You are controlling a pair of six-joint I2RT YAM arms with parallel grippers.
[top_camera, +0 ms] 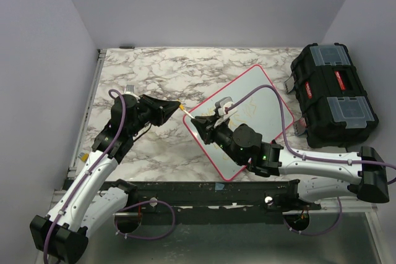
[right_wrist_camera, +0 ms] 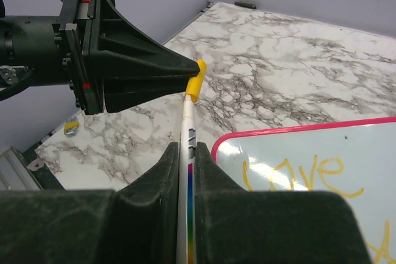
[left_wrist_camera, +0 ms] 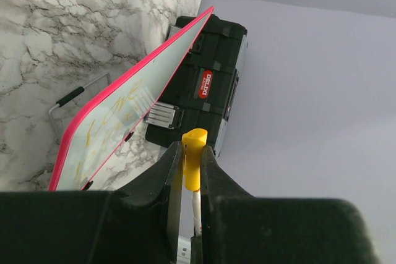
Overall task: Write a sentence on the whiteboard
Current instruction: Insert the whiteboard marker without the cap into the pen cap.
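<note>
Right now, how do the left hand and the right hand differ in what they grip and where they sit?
The left hand pinches the yellow cap; the right hand clamps the white barrel. The left hand is over bare marble table; the right hand is over the whiteboard corner. Shared: both are shut on one marker, tips facing each other.

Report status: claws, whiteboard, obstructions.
Left claw shut on yellow cap, right claw shut on marker. Yellow sentence already on whiteboard. Black toolbox beside board, clear of the claws.
</note>
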